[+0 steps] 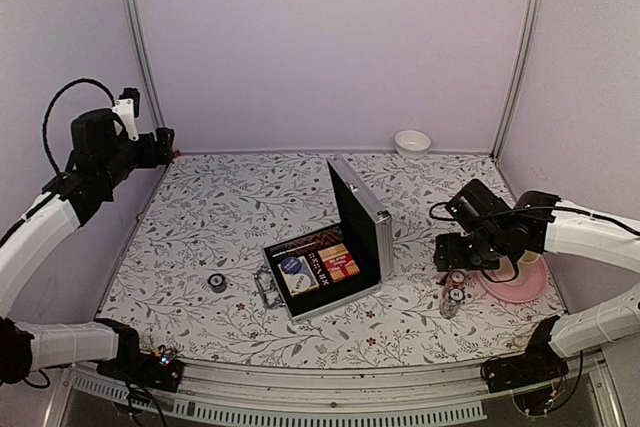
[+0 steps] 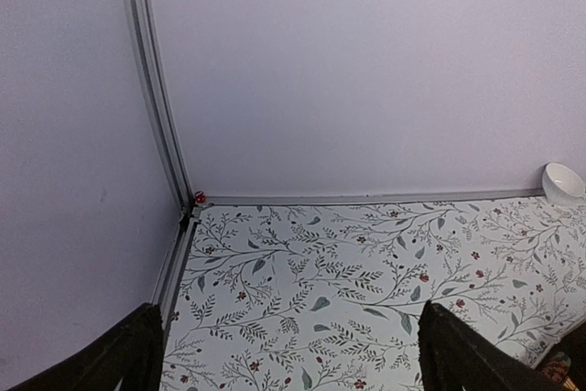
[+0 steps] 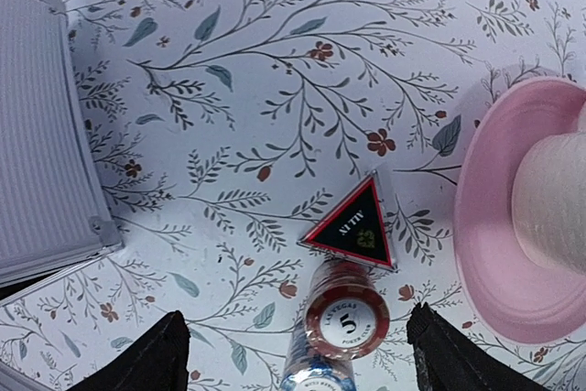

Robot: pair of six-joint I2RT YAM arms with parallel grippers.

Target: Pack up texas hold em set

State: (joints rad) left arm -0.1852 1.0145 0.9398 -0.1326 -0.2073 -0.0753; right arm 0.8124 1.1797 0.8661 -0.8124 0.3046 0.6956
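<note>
The silver briefcase [image 1: 362, 209] stands open at the table's middle, its black-lined base holding a blue card deck [image 1: 296, 268] and a red card deck [image 1: 339, 261]. A small black round button [image 1: 217, 282] lies left of it. Two stacks of poker chips [image 1: 455, 289] stand right of the case; in the right wrist view the red stack [image 3: 347, 320] stands below a black triangular marker [image 3: 358, 227]. My right gripper [image 3: 295, 354] is open above the chips, empty. My left gripper [image 2: 291, 345] is open and empty, raised at the far left corner.
A cream cup on a pink plate [image 1: 523, 282] sits just right of the chips, and shows in the right wrist view [image 3: 513, 217]. A small white bowl [image 1: 412, 141] stands by the back wall. Metal frame posts rise at the back corners.
</note>
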